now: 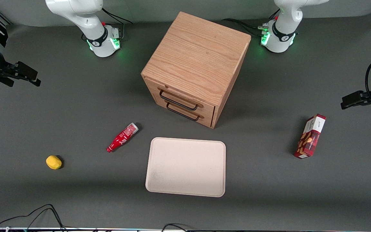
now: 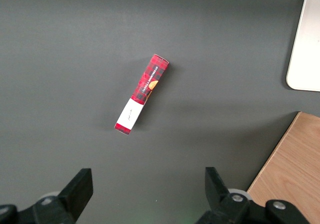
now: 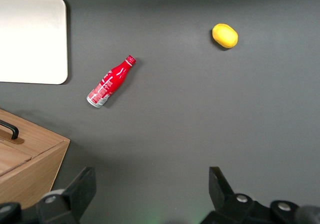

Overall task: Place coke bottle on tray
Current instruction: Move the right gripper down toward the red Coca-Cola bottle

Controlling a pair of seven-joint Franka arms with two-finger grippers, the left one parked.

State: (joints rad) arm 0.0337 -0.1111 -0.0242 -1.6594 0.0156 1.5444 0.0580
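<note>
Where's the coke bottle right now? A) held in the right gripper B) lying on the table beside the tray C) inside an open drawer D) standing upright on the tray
B: the coke bottle lies on its side on the dark table, clear of the tray, which holds nothing. The right gripper is open and holds nothing, high above the table, apart from the bottle.

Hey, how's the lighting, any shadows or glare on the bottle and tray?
Front view: even light, coke bottle lying matte beside the tray; cabinet casts a soft shadow. Right wrist view: tray washed out; open gripper above the table.
</note>
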